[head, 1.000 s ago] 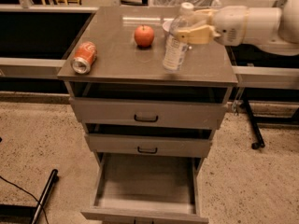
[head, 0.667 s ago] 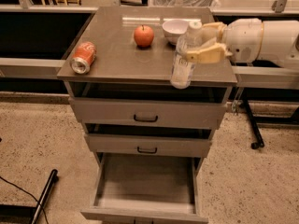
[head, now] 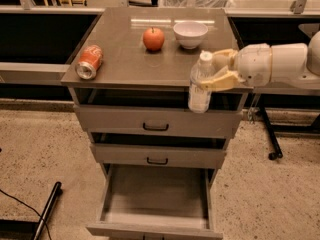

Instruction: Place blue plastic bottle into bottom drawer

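tool [head: 214, 69] grips blue plastic bottle [head: 199, 96] | at cabinet [head: 125, 59] front edge | bottom drawer [head: 155, 194] open

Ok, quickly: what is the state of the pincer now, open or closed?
Pincer: closed on the blue plastic bottle, held upright at the front right edge of the cabinet top.

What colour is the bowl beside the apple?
White bowl, clearest in the camera view; the gripper holds the bottle in front of the cabinet.
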